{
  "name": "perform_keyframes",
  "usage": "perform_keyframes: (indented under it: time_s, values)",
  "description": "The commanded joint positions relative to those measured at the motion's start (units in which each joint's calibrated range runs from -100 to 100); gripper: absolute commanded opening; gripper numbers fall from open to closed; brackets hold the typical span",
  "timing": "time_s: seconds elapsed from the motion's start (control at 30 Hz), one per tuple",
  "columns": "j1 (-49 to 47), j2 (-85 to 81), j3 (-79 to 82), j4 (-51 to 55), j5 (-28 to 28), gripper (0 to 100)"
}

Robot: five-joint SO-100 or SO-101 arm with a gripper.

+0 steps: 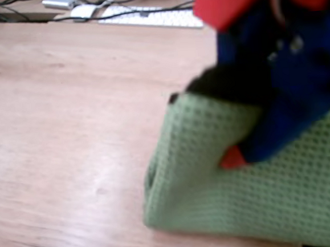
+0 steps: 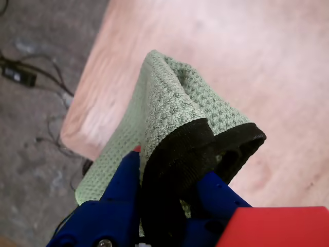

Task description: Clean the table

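The blue pincer (image 2: 169,175) is pinching shut on a green waffle-weave cloth with black trim (image 2: 175,110), holding it up off the light wood-grain desk (image 1: 66,108) with the rest hanging down.

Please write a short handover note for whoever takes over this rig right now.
Gripper: shut on the green cloth, blue fingers pinching its bunched, black-edged part.
Cloth: the rest drapes down onto the table near the table's rounded corner; the wrist view shows some hanging past the edge.
Background: a keyboard and cables at the far side in the fixed view.
Done: cloth picked up.
Left: the wiping; the frames do not show how much has been covered.
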Motion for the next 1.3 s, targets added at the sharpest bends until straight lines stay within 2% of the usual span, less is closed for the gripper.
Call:
perform_keyframes:
  time_s: [0.0, 0.27, 0.43, 0.6, 0.8, 1.27]
  values:
    - [-5.47, 2.88, -1.53, -0.85, -0.88, 0]
    - [-1.92, 4.25, -1.63, -1.17, -0.34, 0]
    - [-2.59, 10.25, -1.63, -8.81, -0.39, 0]
    - [-1.75, 17.54, -1.72, -9.47, -0.2, 0]
    - [-1.92, 20.89, -1.63, -16.77, -0.2, 0]
    - [-1.58, 25.35, -1.63, -16.36, -0.2, 0]
